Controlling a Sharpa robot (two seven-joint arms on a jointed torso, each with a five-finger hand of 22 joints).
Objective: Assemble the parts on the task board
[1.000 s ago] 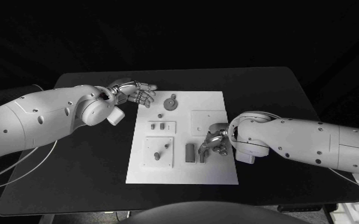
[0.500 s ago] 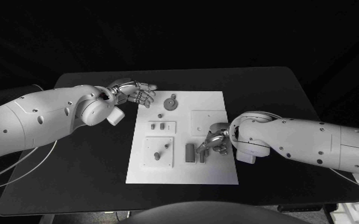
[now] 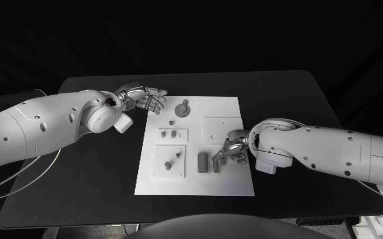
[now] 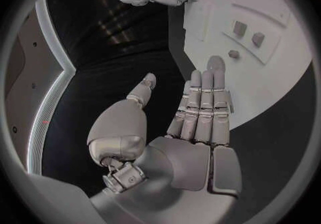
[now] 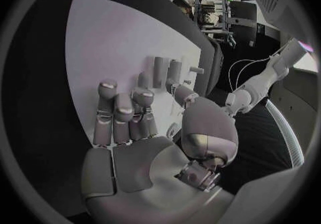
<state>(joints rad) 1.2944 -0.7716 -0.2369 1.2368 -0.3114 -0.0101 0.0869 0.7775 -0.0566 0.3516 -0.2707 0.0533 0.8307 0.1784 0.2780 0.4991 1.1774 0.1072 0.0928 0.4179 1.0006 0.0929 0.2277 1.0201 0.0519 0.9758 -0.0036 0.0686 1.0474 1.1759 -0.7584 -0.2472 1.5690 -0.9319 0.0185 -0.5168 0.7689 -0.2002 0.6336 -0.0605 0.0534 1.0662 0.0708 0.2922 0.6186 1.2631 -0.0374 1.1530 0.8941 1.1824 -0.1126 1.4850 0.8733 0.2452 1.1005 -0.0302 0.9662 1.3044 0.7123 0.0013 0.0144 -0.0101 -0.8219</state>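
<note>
Parts (image 3: 209, 162) just beside right hand (image 3: 229, 152)

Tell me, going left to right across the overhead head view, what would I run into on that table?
Left arm → left hand, off the board's far left corner → task board with its small grey parts → right hand, over the board's right edge → right arm.

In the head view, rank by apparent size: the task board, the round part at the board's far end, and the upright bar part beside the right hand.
1. Task board, by far the largest.
2. Round part and upright bar part: these look about alike, one wide, one long, so I won't rank them.
</note>
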